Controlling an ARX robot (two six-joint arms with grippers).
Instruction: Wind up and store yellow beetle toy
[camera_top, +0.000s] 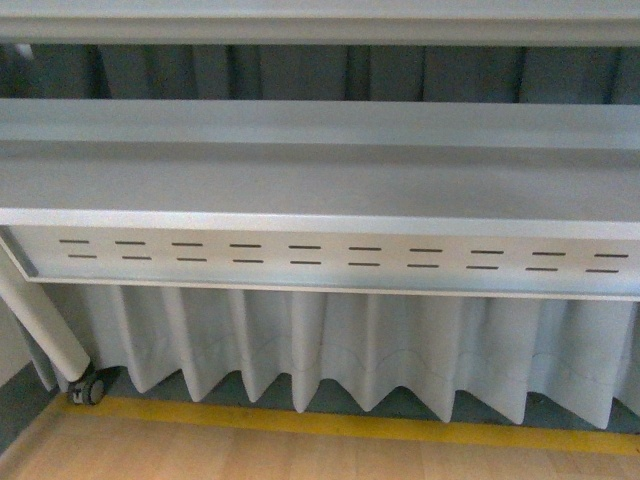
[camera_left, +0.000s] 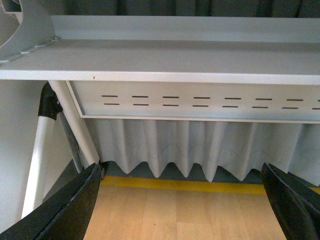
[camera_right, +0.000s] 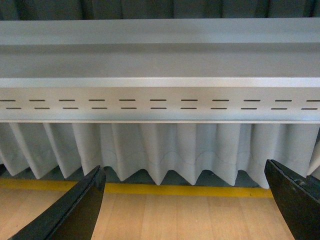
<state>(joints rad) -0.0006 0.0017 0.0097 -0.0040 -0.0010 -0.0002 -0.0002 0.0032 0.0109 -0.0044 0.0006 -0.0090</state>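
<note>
While the left gripper (camera_left: 181, 172) and the right gripper (camera_right: 185, 170) each hold their two fingers (camera_left: 75, 205) wide apart with nothing between, the yellow beetle toy shows in none of the three views, so its heading and long axis cannot be told. Beyond the fingers, one slotted panel (camera_top: 330, 262) carries two rows of slots. Above the panel lies one tabletop (camera_top: 300, 180). Below it hangs one pleated curtain (camera_top: 330, 350), then one yellow stripe (camera_top: 350, 425) on the floor (camera_top: 250, 455). Under the panel's left end, one white leg (camera_top: 45, 320) meets one caster (camera_top: 88, 388).
</note>
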